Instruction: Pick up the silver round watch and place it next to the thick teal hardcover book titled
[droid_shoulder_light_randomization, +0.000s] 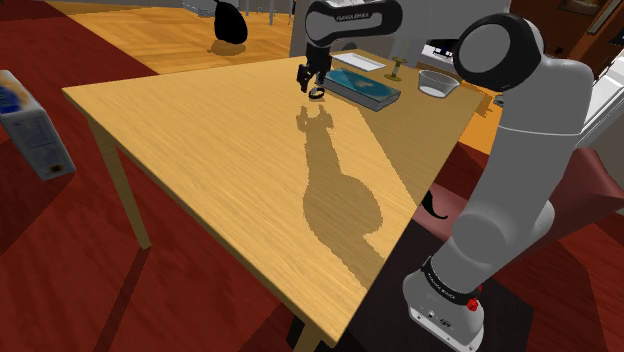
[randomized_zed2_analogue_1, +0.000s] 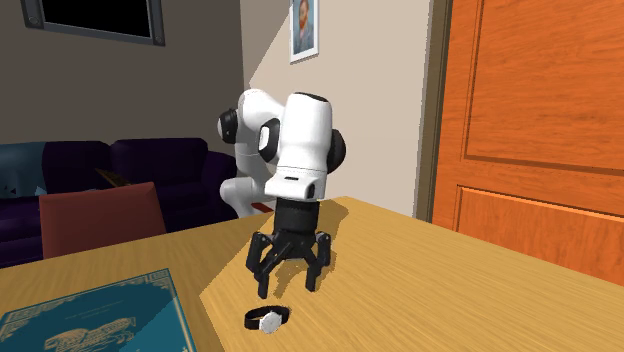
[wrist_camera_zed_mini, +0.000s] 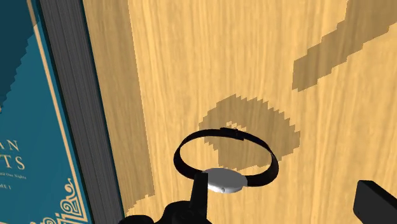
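The watch (randomized_zed2_analogue_1: 268, 319) has a silver round face and a black strap loop. It lies flat on the wooden table (randomized_zed2_analogue_1: 480, 290), a short way from the long edge of the thick teal book (randomized_zed2_analogue_1: 95, 318). My black gripper (randomized_zed2_analogue_1: 288, 283) hangs just above and behind it, open, holding nothing. In the wrist view the watch (wrist_camera_zed_mini: 224, 180) lies by one finger, whose fingertip (wrist_camera_zed_mini: 198, 194) overlaps its face, and the book (wrist_camera_zed_mini: 32, 114) is just beyond. In the shoulder view the gripper (droid_shoulder_light_randomization: 310, 82) points down over the watch (droid_shoulder_light_randomization: 317, 94), beside the book (droid_shoulder_light_randomization: 365, 88).
A grey bowl (droid_shoulder_light_randomization: 437, 83), a small upright object (droid_shoulder_light_randomization: 397, 70) and a flat white item (droid_shoulder_light_randomization: 362, 61) sit past the book near the table's far edge. A red chair back (randomized_zed2_analogue_1: 98, 218) and a dark sofa (randomized_zed2_analogue_1: 120, 170) stand behind the table.
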